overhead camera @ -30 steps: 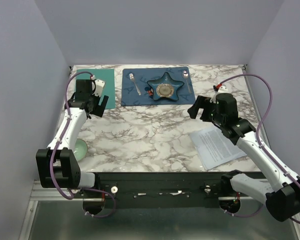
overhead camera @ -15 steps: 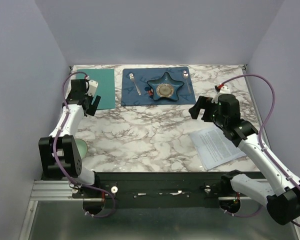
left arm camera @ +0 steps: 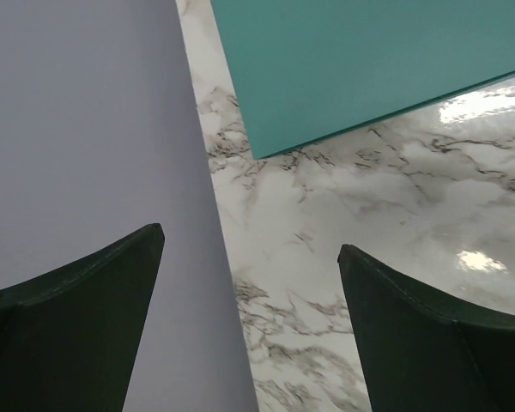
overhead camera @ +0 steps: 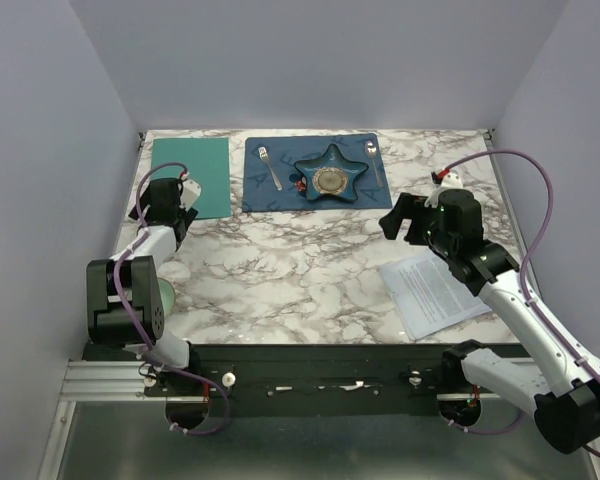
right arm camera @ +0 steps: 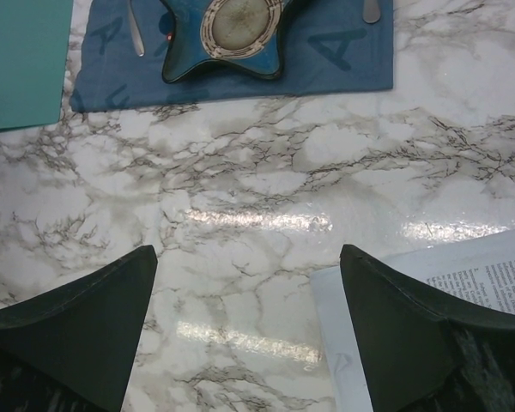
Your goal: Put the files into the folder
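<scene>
Between the two dark fingers of the left end effector is only air: it is wide open and holds nothing. Just past it lies the near corner of the folder, a flat teal thing at the back left of the surface. It looks shut, and I see no paper on it. Over on the right, the right end effector is open and empty too. It hangs above the surface, with the files just beside it at the front right, well apart from the folder. A blue placemat with a star dish sits at the back, beside the folder. So I think nothing is done yet: the folder must be opened, and the files picked up and carried over
</scene>
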{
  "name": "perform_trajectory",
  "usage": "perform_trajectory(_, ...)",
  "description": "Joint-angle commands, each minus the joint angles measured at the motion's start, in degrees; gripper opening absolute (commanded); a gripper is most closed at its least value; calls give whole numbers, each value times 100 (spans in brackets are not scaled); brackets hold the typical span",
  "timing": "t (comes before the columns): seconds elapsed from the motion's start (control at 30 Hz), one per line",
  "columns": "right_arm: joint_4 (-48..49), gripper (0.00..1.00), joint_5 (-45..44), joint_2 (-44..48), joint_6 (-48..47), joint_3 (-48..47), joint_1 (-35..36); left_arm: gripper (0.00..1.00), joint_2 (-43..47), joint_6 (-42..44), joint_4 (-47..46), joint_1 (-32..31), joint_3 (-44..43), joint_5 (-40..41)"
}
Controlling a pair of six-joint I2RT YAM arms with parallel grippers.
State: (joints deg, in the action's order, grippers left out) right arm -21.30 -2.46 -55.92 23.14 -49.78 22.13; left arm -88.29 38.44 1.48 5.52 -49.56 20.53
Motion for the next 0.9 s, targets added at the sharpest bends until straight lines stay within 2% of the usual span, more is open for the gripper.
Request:
perform_trajectory(0.0, -190, 95, 158, -156, 51, -207, 37, 99, -337, 1050, -2008, -42, 561, 661)
perform_trajectory(0.37, -674, 93, 61, -613, 15, -1112, 46, 99, -1498, 2018, -4733, -156, 1194, 988)
perform_trajectory(0.87, -691, 89, 26, -771, 306, -1060, 142, 99, -1700, 2229, -5087, -227, 1141, 742)
